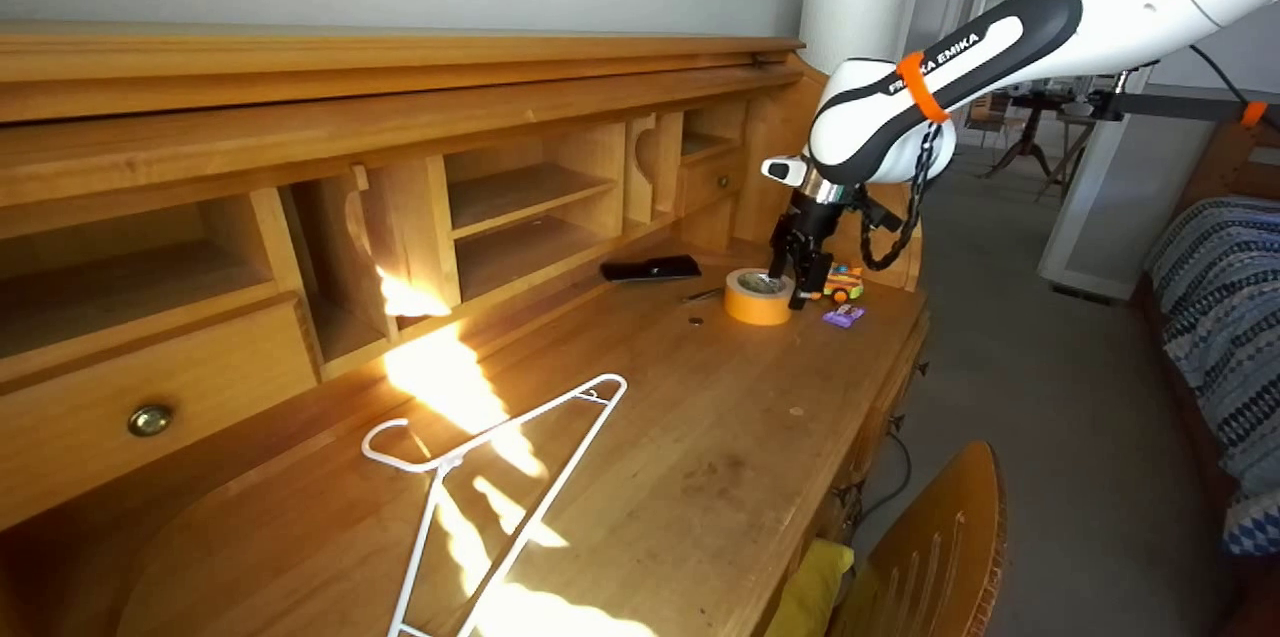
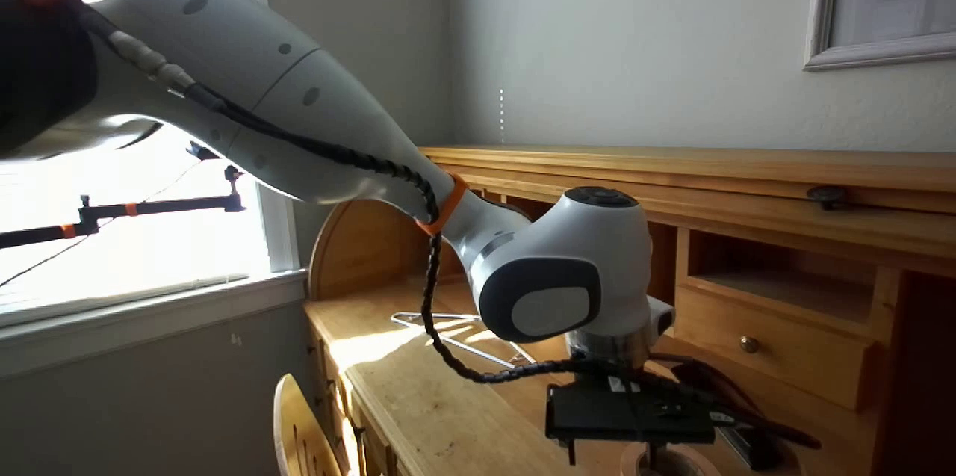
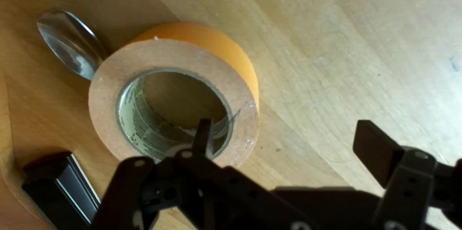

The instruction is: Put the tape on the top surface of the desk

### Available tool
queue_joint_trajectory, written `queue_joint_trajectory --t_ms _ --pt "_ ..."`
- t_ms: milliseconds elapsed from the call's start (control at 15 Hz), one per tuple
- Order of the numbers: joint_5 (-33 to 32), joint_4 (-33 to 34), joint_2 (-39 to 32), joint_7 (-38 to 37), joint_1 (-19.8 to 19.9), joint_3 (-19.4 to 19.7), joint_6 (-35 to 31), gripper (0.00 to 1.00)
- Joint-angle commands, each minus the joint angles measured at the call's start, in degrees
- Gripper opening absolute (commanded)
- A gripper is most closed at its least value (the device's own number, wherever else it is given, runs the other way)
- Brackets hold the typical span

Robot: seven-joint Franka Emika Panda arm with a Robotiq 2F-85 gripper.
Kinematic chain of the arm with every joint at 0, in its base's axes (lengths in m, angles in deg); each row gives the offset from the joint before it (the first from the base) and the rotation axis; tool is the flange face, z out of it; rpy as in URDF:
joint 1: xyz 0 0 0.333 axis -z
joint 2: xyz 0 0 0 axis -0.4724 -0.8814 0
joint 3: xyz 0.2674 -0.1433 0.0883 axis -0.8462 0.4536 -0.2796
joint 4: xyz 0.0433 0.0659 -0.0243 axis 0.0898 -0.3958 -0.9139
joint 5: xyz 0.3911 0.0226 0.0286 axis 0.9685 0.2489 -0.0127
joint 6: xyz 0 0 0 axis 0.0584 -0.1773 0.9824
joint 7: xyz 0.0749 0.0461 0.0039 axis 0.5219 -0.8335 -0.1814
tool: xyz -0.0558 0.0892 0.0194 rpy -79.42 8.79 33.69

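One roll of tape [image 1: 757, 304]: flat on the lower surface [image 1: 690, 462], just right of centre in an exterior view; I judge it ungripped.
Jaws: apart; in my wrist view one side shows against the hollow, the other stands lower right, outside it; depth I can't tell.
Spoon [image 3: 68, 44]: by the tape, upper left there.
Desk's top ledge [image 1: 400, 47]: upper left of an exterior view; approach nearly done, I'd say; gripping, lifting, placing remain.

Tape [image 1: 757, 306] on desk [image 1: 690, 457], right of hanger [image 1: 448, 463] in both exterior views.
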Motion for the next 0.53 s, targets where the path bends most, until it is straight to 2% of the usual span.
queue_joint_trajectory --t_ms 0,133,267,333,400,467 --pt "-2.02 7.99 -5.78 3.59 0.47 -0.48 3.46 1.00" --pt "-2.58 10.10 -7.50 4.67 0.38 -0.29 3.74 0.97" --pt "-2.81 11.83 -9.26 5.58 0.46 -0.36 3.41 0.85" --pt "-2.90 12.70 -10.08 6.07 0.49 -0.39 3.20 0.89" --pt "-2.69 13.50 -10.83 6.67 0.66 -0.69 3.06 0.82" --pt "-2.63 14.23 -11.48 7.22 0.75 -0.84 3.31 0.79"
